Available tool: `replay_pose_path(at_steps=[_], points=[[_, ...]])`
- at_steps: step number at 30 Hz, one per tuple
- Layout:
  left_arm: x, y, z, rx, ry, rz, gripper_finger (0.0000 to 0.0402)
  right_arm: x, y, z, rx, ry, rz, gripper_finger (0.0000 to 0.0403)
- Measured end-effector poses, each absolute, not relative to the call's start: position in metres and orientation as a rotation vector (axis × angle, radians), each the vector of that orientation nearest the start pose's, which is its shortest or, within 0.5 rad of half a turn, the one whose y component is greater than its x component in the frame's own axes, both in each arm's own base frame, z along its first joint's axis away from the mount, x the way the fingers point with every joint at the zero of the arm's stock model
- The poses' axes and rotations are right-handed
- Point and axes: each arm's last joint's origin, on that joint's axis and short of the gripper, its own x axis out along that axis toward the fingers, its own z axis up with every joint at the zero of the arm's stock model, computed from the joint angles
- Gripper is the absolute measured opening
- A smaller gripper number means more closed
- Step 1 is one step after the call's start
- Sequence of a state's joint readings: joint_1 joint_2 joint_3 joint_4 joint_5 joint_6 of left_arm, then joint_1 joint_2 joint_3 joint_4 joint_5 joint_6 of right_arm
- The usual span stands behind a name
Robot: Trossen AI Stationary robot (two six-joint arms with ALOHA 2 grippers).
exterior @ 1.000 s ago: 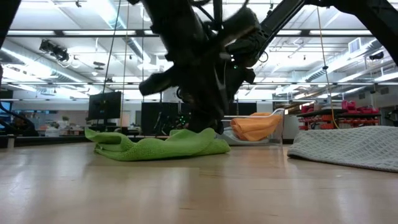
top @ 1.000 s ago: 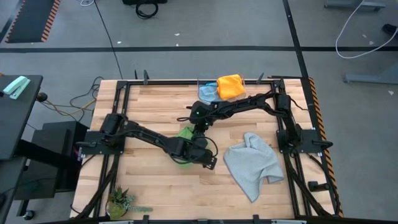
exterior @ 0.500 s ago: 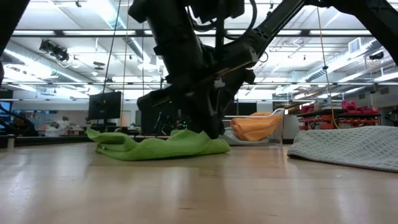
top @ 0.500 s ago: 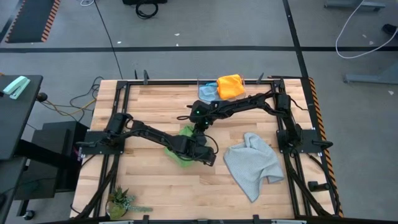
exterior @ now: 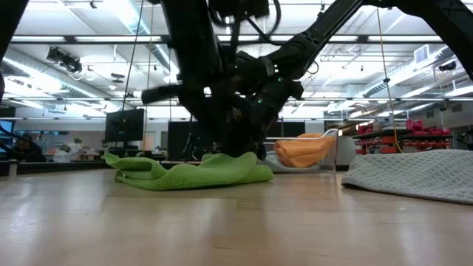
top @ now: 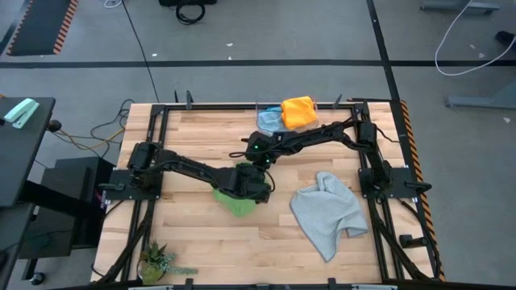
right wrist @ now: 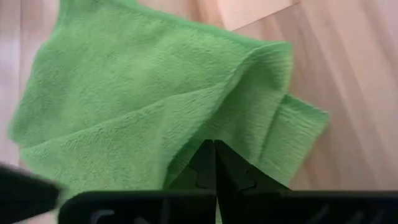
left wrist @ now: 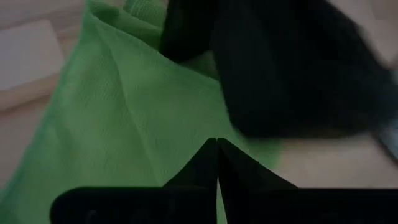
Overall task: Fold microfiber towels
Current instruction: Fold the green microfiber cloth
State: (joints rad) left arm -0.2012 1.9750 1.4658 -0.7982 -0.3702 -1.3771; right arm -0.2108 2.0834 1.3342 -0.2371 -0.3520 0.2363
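Towels numbering four: green towel point(top: 235, 201) mid-table, grey towel point(top: 326, 213) right, orange towel point(top: 299, 111) and blue towel point(top: 268, 120) at far edge. Left gripper point(left wrist: 217, 144) shut and empty above green towel, right gripper point(right wrist: 215, 146) pinching it. Left arm having shifted leftward since earlier.

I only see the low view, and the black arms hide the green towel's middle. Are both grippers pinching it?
Observer: The right wrist view shows the right gripper shut on a fold of the green towel.
Operator: And the left one?
Observer: The left gripper is shut too, tips above the green cloth; it isn't pinching it.
Operator: Any blue towel?
Observer: Yes, from above, a light blue towel lies beside the yellow-orange towel at the table's far edge.
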Motion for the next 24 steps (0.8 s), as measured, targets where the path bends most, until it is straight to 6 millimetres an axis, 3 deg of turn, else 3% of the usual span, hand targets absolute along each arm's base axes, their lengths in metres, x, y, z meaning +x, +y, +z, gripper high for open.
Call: replay_pose_path(at_steps=[7,11,18,24], points=[[0.377,-0.084,0.212,-0.83,0.847,0.862,0.0013,0.414,-0.079,0.131,0.49,0.968,0.01,0.0],[0.362,-0.091,0.226,-0.789,0.846,0.899,0.0006,0.412,-0.08,0.134,0.5,0.986,-0.001,0.0],[0.336,-0.095,0.246,-0.726,0.865,0.961,0.0034,0.408,-0.073,0.132,0.495,1.043,0.009,0.0007],[0.325,-0.1,0.252,-0.684,0.893,0.958,0.0036,0.402,-0.077,0.162,0.445,0.986,-0.013,0.0008]])
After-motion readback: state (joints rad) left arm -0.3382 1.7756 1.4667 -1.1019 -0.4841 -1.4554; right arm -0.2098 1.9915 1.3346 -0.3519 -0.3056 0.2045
